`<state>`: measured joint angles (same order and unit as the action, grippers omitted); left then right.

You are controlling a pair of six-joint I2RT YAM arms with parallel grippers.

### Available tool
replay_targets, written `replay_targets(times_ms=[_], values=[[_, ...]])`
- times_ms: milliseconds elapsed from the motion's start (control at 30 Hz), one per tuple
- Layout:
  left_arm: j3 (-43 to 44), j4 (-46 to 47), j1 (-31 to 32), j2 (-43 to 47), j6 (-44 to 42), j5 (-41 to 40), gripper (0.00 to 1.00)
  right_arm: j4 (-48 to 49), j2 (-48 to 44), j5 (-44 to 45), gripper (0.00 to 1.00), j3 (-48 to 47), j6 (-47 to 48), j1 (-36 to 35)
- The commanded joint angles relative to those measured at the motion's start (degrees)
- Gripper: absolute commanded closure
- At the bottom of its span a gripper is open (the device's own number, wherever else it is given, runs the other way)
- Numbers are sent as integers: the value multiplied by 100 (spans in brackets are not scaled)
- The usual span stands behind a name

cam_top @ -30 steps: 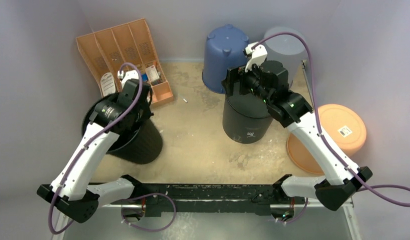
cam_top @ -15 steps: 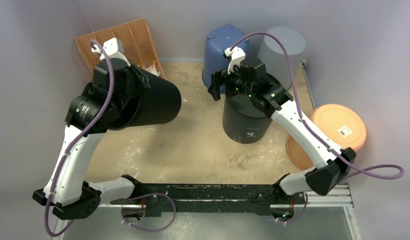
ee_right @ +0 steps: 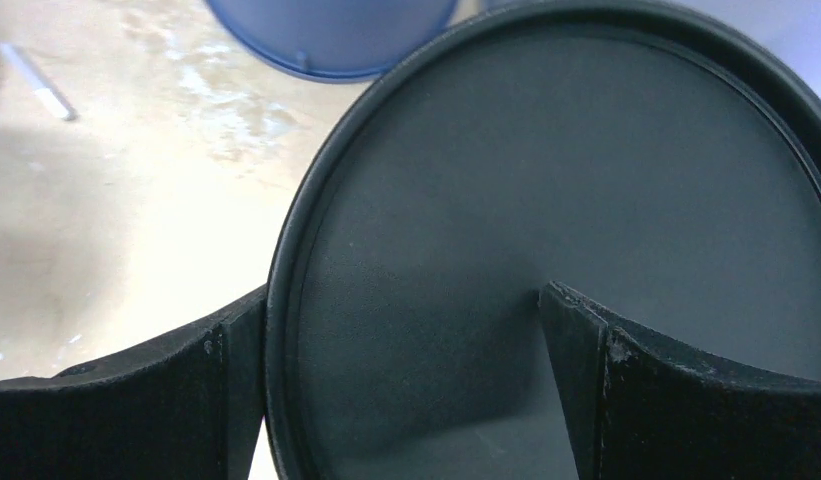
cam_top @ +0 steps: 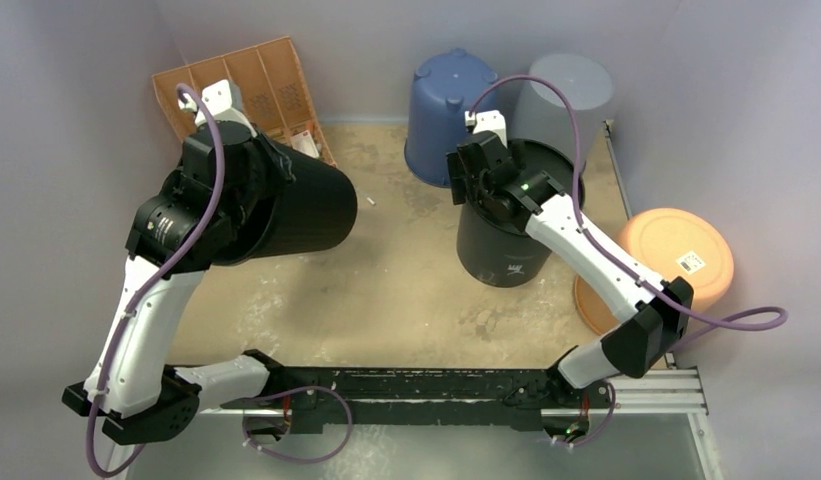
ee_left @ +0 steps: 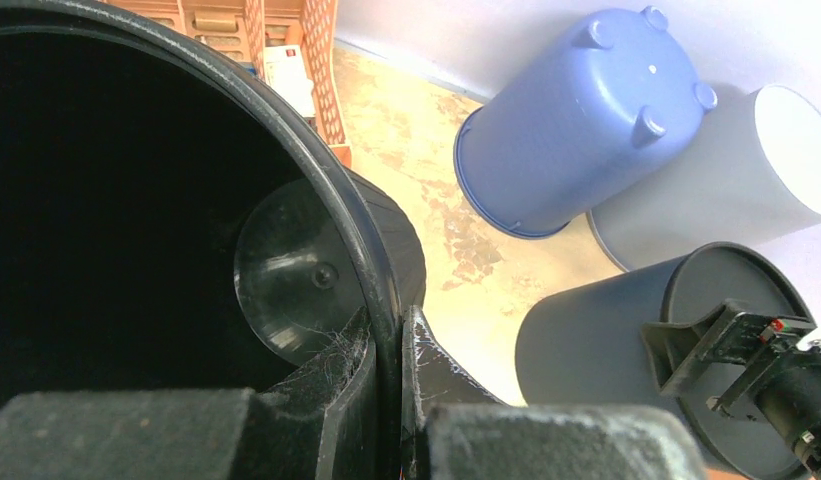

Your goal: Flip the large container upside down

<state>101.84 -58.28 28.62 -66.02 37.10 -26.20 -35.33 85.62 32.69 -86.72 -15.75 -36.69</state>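
At the far left an orange tray (cam_top: pixel 261 80) with long compartments leans in the desk's (cam_top: pixel 406 290) back corner. Just in front of it the left gripper (ee_left: pixel 391 330) holds the black bin (cam_top: pixel 306 210) up off the desk. Its jaws pinch the bin's rim, one finger inside the mouth and one outside against the wall.

The black bin lies on its side, its long axis running left to right across the desk. The open mouth faces left toward the left wrist and the round base points right toward the desk's middle. The left wrist view looks straight down the dark inside to the base.

Right of centre, at the back, a blue bin (cam_top: pixel 448 105) stands upside down with its small feet up. Just in front of it a dark grey bin (cam_top: pixel 506 245) stands upright on the desk.

The right gripper (ee_right: pixel 401 300) hangs over that grey bin's open mouth with its jaws spread wide and nothing between them. The left finger is just outside the mouth's edge and the right finger is over the mouth.

Behind the grey bin stands a pale bin (cam_top: pixel 576 90), inverted. At the far right edge an orange bowl (cam_top: pixel 676 255) lies upside down with a white label on top.
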Motion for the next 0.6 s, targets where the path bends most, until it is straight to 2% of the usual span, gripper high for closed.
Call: replay_targets(times_ms=[0, 167, 267, 400, 567], values=[[33, 524, -15, -25, -201, 85, 100, -1135, -222, 1267, 4, 136, -486, 79], [-42, 672, -15, -103, -221, 388, 100, -819, -400, 1275, 3, 20, -188, 75], [-96, 756, -15, -159, -255, 576, 100, -742, -486, 908, 0, -336, -86, 78], [-323, 945, -15, -175, -347, 722, 100, -129, -717, -570, 0, -605, 411, 79], [-639, 1350, -91, -23, -414, 923, 100, 428, -687, -2663, 0, -954, 248, 78]])
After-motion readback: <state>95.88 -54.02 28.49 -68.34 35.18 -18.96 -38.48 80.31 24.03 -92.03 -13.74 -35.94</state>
